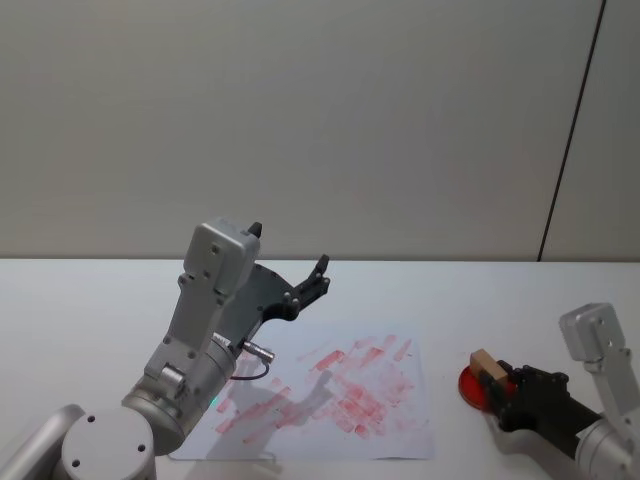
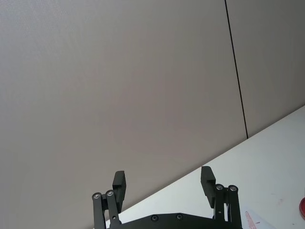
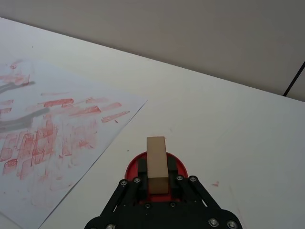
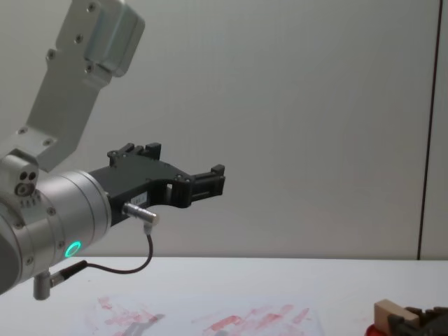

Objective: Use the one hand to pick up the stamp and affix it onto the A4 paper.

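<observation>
The stamp (image 3: 157, 163), a pale tan wooden block, stands on a round red ink pad (image 3: 180, 166). My right gripper (image 3: 157, 180) is shut on it, one black finger on each side. In the head view the stamp (image 1: 487, 366) and right gripper (image 1: 493, 382) are at the table's right, just right of the A4 paper (image 1: 345, 395). The white sheet is smeared with red stamp marks (image 3: 52, 138). The stamp (image 4: 388, 314) peeks in at the chest view's lower right. My left gripper (image 1: 290, 250) hangs open and empty high above the paper's left part (image 2: 164, 183) (image 4: 185, 164).
The white table (image 1: 500, 290) runs back to a plain grey wall. The left arm's big silver body (image 1: 195, 350) with a green light rises over the paper's near left corner. Bare table lies behind and right of the red pad (image 1: 468, 386).
</observation>
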`<control>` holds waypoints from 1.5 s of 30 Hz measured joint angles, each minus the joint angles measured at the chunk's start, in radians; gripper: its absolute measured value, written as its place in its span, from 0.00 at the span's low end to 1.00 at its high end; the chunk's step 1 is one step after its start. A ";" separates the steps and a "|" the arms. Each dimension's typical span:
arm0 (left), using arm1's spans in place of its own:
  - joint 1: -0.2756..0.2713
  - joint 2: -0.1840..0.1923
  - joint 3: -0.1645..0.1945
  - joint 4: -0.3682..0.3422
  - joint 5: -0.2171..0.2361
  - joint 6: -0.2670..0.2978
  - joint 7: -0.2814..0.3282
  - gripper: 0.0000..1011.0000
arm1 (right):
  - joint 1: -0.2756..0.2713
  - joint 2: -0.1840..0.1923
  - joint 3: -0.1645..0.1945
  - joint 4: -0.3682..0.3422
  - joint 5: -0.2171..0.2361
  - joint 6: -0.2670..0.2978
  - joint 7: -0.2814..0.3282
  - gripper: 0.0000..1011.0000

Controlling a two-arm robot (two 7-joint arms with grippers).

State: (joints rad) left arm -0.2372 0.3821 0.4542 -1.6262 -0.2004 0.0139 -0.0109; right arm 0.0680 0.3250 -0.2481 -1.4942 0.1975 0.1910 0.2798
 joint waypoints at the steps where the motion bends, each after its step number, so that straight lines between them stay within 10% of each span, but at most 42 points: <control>1: 0.000 0.000 0.000 0.000 0.000 0.000 0.000 0.99 | 0.001 -0.001 0.000 0.001 -0.001 -0.003 -0.001 0.25; 45: 0.000 0.000 0.000 0.000 0.000 0.000 0.000 0.99 | 0.045 -0.075 -0.082 0.024 -0.107 -0.053 0.103 0.21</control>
State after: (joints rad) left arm -0.2371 0.3820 0.4542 -1.6262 -0.2004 0.0139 -0.0109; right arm 0.1131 0.2499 -0.3300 -1.4702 0.0903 0.1375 0.3824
